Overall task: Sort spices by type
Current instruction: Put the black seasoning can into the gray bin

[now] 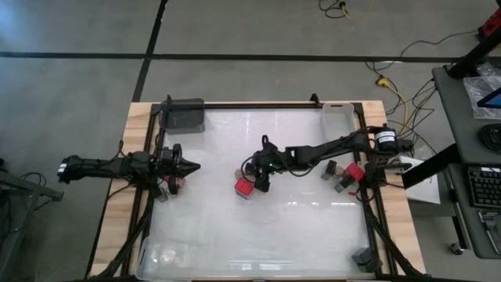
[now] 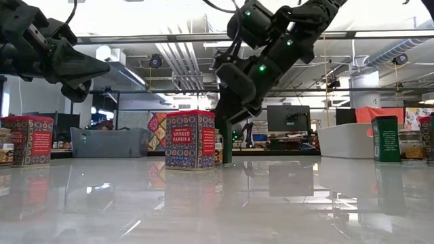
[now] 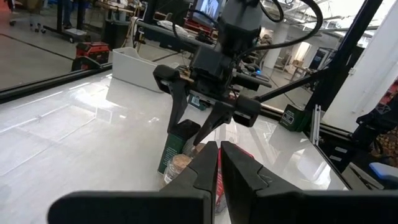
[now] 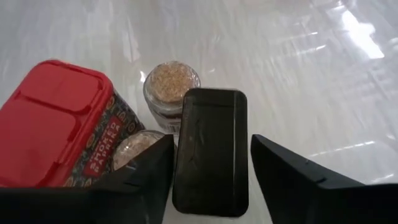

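The right pincer [image 4: 208, 180] is hanging over mid-bench with fingers spread around a black spice tin [image 4: 210, 149] — not gripping it — beside a red paprika tin [image 4: 53, 121] and two tan-topped jars [image 4: 171, 87], one half-hidden. The left pincer [image 3: 219, 163] is waiting, pressed shut and empty — at the bench's left edge.

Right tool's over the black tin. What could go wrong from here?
1. The right tool, open, straddles the black rectangular tin; two round tan-topped glass jars crowd one finger, so closing may topple them.
2. The red-lidded patterned tin sits close on that side and may get shoved.
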Tool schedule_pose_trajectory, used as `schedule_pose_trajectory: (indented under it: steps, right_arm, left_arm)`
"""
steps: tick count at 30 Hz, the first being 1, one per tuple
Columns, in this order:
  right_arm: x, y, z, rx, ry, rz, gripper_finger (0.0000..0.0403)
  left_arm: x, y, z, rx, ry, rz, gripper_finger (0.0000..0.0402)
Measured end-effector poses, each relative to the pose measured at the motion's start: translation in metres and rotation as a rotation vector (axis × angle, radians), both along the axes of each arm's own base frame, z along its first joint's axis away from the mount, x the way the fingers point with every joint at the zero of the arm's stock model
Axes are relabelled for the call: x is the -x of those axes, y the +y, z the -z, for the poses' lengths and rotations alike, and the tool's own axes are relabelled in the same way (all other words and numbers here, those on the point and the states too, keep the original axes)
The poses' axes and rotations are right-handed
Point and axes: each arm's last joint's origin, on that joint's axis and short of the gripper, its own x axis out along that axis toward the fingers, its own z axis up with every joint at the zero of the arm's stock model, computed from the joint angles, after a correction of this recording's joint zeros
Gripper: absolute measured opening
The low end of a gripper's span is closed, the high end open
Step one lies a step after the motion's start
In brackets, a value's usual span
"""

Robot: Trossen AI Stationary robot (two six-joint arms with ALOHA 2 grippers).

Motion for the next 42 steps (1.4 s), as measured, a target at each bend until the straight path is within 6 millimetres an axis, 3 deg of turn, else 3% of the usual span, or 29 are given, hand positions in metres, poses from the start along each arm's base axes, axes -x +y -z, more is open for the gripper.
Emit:
schedule_pose_trajectory:
  steps: [14, 23, 29, 34, 38, 42]
  right_arm:
    - [0.001, 0.0, -0.006, 0.004, -0.014, -0.004, 0.0131]
    - [0.019, 0.001, -0.045, -0.003, -0.042, 0.005, 0.0137]
    - [0.06, -0.002, -0.09, 0.042, 0.0, 0.155, 0.0124]
    - [0.116, -0.01, -0.121, 0.217, 0.066, 0.523, 0.0128]
    - [0.159, -0.019, -0.131, 0.269, 0.095, 0.812, 0.0127]
    - [0.19, -0.033, -0.125, 0.234, 0.105, 1.011, 0.0124]
  left_arm:
    - [0.0, 0.0, 0.0, 0.0, 0.0, 0.0, 0.0004]
    - [0.0, 0.0, 0.0, 0.0, 0.0, 0.0, 0.0004]
    - [0.0, 0.0, 0.0, 0.0, -0.001, 0.0, 0.0004]
    - [0.0, 0.0, 0.0, 0.0, 0.0, 0.0, 0.0004]
    - [0.0, 0.0, 0.0, 0.0, 0.0, 0.0, 0.0004]
    - [0.0, 0.0, 0.0, 0.0, 0.0, 0.0, 0.0004]
